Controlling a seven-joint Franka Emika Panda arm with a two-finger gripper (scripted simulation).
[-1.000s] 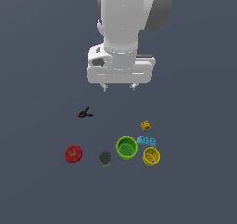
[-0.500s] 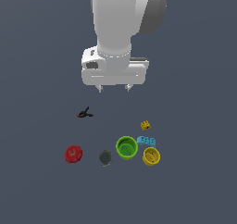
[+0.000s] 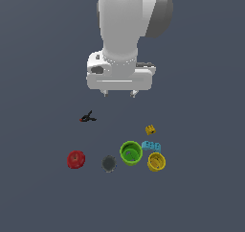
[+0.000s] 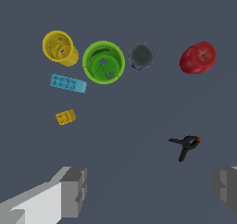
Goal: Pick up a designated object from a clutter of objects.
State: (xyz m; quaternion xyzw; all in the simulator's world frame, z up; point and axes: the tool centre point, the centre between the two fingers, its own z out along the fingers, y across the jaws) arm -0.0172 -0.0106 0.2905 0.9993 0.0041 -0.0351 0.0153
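Gripper [image 3: 119, 94] hung above your clutter with fingers [image 4: 74, 190] spread wide, holding nothing; mustard-yellow block [image 3: 150, 129] sat near the light-blue brick [image 3: 151, 145].

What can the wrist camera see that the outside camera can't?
Only the wrist view shows the gripper's wide-apart fingers close up, looking straight down into the green cup and yellow cup. Only the exterior view shows the big white arm high above everything. Both show the tiny yellow block, light-blue brick, dark grey disc, red round thing and black-and-red clamp.
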